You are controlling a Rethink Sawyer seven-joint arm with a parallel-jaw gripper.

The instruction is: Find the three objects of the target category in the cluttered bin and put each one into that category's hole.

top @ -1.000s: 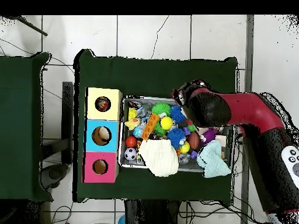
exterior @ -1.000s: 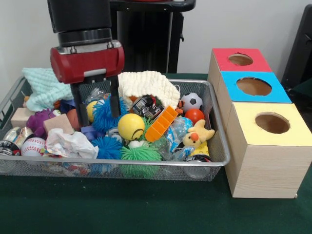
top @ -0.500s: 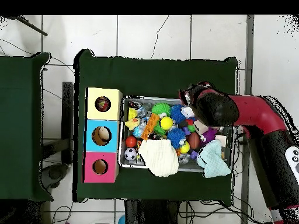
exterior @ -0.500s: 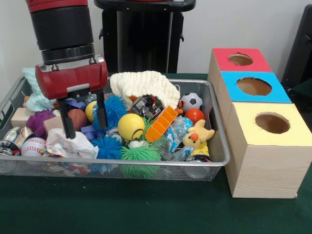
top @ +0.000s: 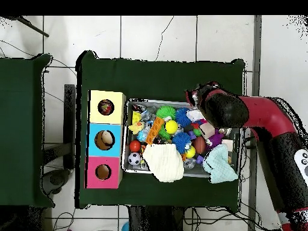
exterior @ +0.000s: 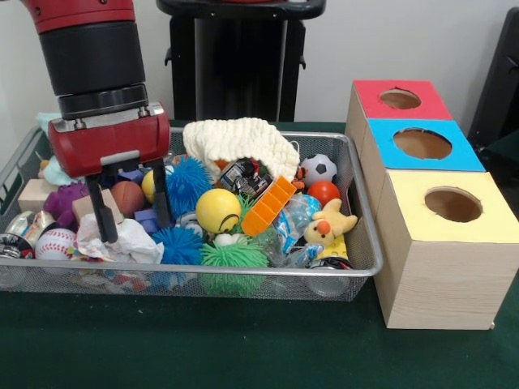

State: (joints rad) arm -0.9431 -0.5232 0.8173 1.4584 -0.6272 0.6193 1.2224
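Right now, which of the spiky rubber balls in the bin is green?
The green spiky ball at the bin's front wall, below the smooth yellow ball. The other two spiky balls are blue.

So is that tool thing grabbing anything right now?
Tool: open, holding nothing, fingers spread over the crumpled white paper in the bin.

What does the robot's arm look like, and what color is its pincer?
The arm is a thick round tube, black with red sections. Its end is a rounded red block with a grey plate. The pincer below has two thin, straight black fingers.
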